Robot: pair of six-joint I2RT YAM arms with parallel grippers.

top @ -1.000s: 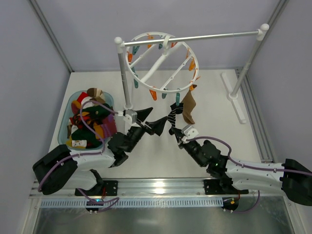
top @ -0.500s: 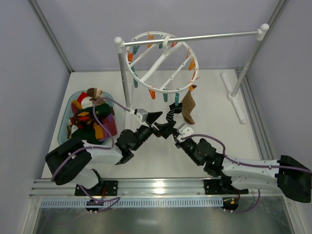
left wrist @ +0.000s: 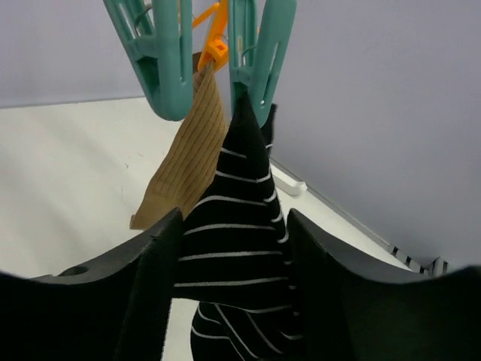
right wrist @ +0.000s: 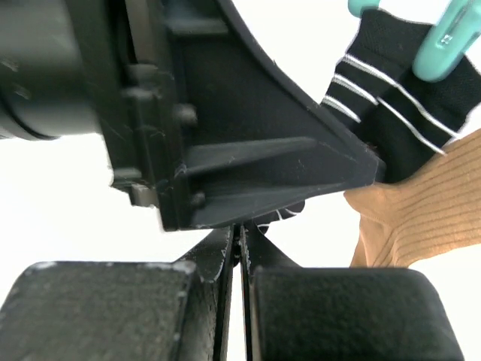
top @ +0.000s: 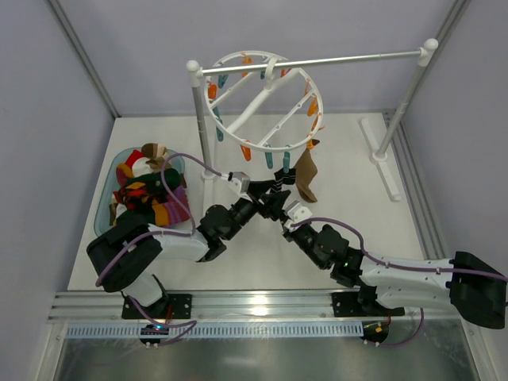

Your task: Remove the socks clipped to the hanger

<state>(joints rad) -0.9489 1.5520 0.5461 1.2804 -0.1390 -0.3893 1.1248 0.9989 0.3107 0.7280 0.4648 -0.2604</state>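
A robot lab cell. Blank grey walls [top: 48,159] box a white table [top: 349,198]; an aluminium rail [top: 262,305] runs at 6 o'clock.

The hanger [top: 258,101], a round white ring with crossing spokes, rimmed by orange and teal clips, hung tilted above and beyond both pincers; two socks were clipped at its near rim. The striped sock [left wrist: 237,248], black with thin white lines, hung from a teal clip [left wrist: 259,53] straight down between the spread fingers of the left pincer [left wrist: 233,218]; its lower end was nipped in the right pincer [right wrist: 240,226]. The tan ribbed sock [left wrist: 184,165] hung from an orange clip [left wrist: 216,51] just beyond the striped one. A heap of socks [top: 147,198] in mixed colours lay well to the left of the left pincer.
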